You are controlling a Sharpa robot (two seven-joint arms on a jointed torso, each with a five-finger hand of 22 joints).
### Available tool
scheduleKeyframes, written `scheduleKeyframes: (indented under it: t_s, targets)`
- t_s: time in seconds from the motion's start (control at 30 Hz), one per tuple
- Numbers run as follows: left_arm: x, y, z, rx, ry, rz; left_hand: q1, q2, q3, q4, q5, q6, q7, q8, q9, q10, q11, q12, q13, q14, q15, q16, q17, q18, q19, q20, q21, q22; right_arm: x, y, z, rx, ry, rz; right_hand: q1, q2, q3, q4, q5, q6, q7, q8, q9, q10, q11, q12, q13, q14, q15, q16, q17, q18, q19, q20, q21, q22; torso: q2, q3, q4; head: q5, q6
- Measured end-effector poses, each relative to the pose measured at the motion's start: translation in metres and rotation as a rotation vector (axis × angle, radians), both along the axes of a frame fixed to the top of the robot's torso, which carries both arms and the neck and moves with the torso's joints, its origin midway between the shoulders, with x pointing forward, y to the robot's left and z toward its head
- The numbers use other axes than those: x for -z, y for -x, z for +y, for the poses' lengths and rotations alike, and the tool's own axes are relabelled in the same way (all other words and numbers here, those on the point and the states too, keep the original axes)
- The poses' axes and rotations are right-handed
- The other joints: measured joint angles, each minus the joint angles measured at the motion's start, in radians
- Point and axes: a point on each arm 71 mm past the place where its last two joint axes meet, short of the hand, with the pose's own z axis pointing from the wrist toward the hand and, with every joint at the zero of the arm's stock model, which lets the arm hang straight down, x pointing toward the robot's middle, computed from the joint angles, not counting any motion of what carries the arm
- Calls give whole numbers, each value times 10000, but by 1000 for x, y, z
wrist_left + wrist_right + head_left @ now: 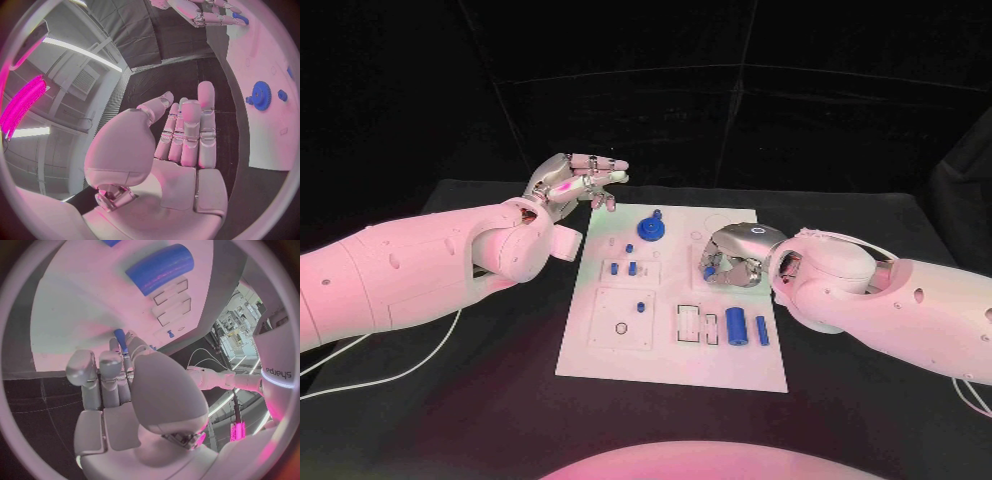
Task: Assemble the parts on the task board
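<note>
The white task board (675,352) lies in the middle of the black table. My right hand (737,258) hovers over the board's right middle and pinches a small blue peg (120,341) between thumb and fingers; the peg (711,270) pokes out toward the board. My left hand (574,182) is raised beside the board's far left corner, fingers (190,132) stretched out, holding nothing. A blue gear (652,230) stands near the far edge, also seen as the gear (260,95) past my left fingertips. A thick blue cylinder (736,322) and a thinner one (762,331) lie near the right edge.
Small blue pegs (623,268) stand in the board's left column, another peg (640,307) in a square plate below them. A black ring (619,328) lies nearby. Two rectangular slots (697,322) sit left of the cylinders. White cables (387,370) trail over the table's left side.
</note>
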Motion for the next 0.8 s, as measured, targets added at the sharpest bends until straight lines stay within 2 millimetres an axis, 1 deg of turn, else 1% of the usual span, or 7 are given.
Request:
scheduleKeyframes:
  t_s: [0.1,0.3,0.37,0.4,0.5,0.7,0.8]
  targets:
    - [0,0,0,4,1,0,0,0,0,0,0,0,0,0,0,0,0,0,0,0,0,0,0,0,0,0,0,0,0,-1,0,-3,8,-20,65,40,255,-55,-127,133,-17,-2,-5,145,-20,-66,-6,34,-35,152,175,1,77,-12,126,166,0,0,-3,0,-8]
    - [0,0,0,3,-1,2,0,0,0,0,0,0,0,0,0,0,0,-2,0,0,0,0,0,0,0,0,0,1,1,-3,-1,54,28,-134,132,19,945,-201,-320,379,-30,-75,-23,525,-68,-271,-9,37,-37,569,638,-5,336,-55,490,654,-6,0,-4,-2,-14]
    - [0,0,0,5,-1,3,0,0,0,0,0,0,0,0,0,0,0,-2,0,0,0,0,0,0,0,0,0,1,1,-3,-2,56,15,-181,208,-59,1134,-274,-327,486,-28,-31,-23,609,-63,-278,-5,70,-71,616,696,-158,372,-60,558,756,-8,-3,-4,-3,-20]
    - [0,0,0,5,-1,4,0,0,0,0,0,0,0,0,1,0,0,-3,0,0,0,0,0,0,0,0,0,1,1,-2,-2,48,-2,-211,207,-60,1227,-316,-329,503,-16,-6,-22,643,-90,-299,-4,70,-71,649,723,-157,392,-80,574,804,-11,-3,-4,-3,-20]
    - [0,0,0,0,-3,7,0,0,0,0,0,0,0,0,1,0,0,-3,0,0,0,0,1,0,0,0,0,1,-2,0,-2,-14,-104,-341,232,-90,1585,-457,-381,578,-9,0,-18,745,-58,-432,2,70,-71,736,793,-157,405,-93,680,950,-18,-3,-4,2,-21]
    - [0,0,1,-14,-9,12,39,39,-29,-29,0,0,0,0,1,0,0,-3,0,0,0,0,-13,0,0,0,0,-8,-12,12,0,-308,-567,-722,1,-344,2164,-673,-384,619,28,1,7,834,31,-622,20,70,-70,854,894,-156,474,-93,814,1100,-24,-7,-6,12,8]
    - [0,0,2,-23,-12,14,40,39,-28,-29,0,0,0,0,1,0,0,-3,0,0,0,0,-13,0,0,0,0,-9,-18,19,1,-494,-871,-913,-113,-458,2414,-760,-384,623,28,-28,9,857,8,-738,52,70,-71,897,910,-155,474,-93,816,1137,-32,-11,-6,12,23]
